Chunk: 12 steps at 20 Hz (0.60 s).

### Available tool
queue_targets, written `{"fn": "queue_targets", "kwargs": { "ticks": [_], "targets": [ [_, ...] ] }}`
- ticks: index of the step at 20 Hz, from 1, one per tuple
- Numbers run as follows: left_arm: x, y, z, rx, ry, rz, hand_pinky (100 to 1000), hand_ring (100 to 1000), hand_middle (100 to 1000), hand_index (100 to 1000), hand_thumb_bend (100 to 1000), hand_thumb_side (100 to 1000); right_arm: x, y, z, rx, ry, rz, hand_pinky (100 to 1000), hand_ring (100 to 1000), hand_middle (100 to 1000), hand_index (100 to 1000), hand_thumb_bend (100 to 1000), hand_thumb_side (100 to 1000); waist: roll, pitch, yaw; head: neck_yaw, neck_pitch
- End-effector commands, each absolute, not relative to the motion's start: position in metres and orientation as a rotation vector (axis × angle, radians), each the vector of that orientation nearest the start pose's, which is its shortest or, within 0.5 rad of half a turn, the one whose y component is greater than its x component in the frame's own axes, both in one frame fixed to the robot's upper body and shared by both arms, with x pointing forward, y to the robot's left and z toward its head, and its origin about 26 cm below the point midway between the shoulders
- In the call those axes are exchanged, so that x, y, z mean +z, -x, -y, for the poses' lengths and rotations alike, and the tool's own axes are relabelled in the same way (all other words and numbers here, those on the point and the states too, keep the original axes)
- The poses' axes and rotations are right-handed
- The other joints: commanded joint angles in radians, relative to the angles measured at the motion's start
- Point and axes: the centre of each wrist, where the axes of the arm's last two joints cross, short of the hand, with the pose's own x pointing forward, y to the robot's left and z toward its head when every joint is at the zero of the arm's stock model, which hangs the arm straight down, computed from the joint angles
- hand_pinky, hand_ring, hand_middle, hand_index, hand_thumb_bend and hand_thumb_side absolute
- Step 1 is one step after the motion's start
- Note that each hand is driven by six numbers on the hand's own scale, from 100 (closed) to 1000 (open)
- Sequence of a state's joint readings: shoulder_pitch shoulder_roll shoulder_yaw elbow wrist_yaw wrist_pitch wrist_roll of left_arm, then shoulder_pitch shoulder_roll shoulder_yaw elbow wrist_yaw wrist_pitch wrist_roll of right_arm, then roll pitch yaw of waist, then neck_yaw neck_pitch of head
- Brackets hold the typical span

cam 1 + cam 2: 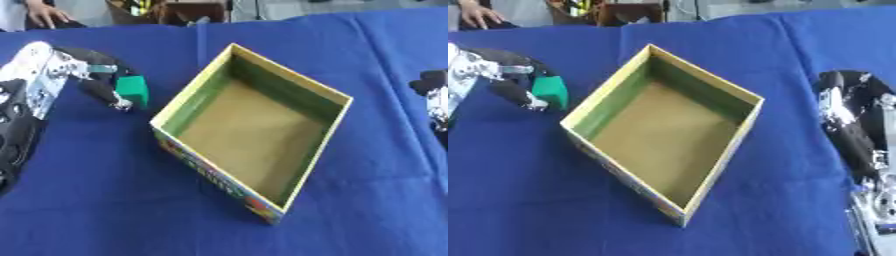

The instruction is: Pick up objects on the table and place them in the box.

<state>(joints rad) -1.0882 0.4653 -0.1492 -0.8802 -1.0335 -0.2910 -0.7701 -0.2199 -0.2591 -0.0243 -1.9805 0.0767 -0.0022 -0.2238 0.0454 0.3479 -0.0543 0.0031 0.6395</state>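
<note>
An open cardboard box [334, 96] with yellow-green walls and a brown floor sits turned like a diamond in the middle of the blue cloth; nothing shows inside it. My left hand [103, 82] comes in from the left and hangs just beyond the box's left wall, fingers and thumb curled round a small green block [134, 90]. My right hand [839, 107] is held in the air at the right edge, beside the box's right corner, its dark fingers hanging relaxed with nothing in them.
The blue cloth [105, 200] covers the whole table, with bare room in front of the box and on both sides. A person's hand [42, 13] rests at the far left edge, and brown items [188, 11] stand behind the table.
</note>
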Motion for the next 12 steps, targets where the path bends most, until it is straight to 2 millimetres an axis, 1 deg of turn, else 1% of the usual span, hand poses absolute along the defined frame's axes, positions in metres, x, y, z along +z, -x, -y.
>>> {"fn": "queue_targets", "kwargs": {
  "ticks": [1,4,6,8,9,12],
  "targets": [
    [0.2682,-0.4905,-0.2717,-1.814,-0.85,1.105,592,784,916,1000,514,729,0.1776,-0.2925,0.2646,0.083,0.367,2.247,783,682,506,638,100,494,-0.002,-0.016,-0.001,0.003,-0.015],
    [0.2667,-0.4904,-0.271,-1.813,-0.849,1.123,564,765,876,979,484,721,0.1774,-0.2925,0.2648,0.082,0.368,2.247,783,682,506,638,100,494,-0.003,-0.015,-0.001,0.004,-0.016],
    [0.266,-0.4903,-0.2703,-1.812,-0.853,1.142,552,758,866,969,478,720,0.1774,-0.2925,0.2649,0.08,0.37,2.247,783,683,506,638,100,494,-0.004,-0.015,-0.002,0.005,-0.016],
    [0.2646,-0.4902,-0.2698,-1.815,-0.859,1.148,518,735,817,926,456,695,0.1775,-0.2925,0.2649,0.078,0.37,2.247,783,682,506,638,100,498,-0.004,-0.014,-0.003,0.005,-0.017],
    [0.2639,-0.4903,-0.2698,-1.815,-0.864,1.147,512,730,807,917,440,700,0.1776,-0.2926,0.2649,0.077,0.37,2.247,783,682,506,638,100,491,-0.004,-0.014,-0.003,0.004,-0.016],
    [0.2623,-0.4904,-0.2699,-1.813,-0.876,1.15,450,668,716,837,350,661,0.1778,-0.2926,0.2653,0.075,0.372,2.248,783,682,505,638,100,490,-0.005,-0.013,-0.003,0.004,-0.014]
  ]
}}
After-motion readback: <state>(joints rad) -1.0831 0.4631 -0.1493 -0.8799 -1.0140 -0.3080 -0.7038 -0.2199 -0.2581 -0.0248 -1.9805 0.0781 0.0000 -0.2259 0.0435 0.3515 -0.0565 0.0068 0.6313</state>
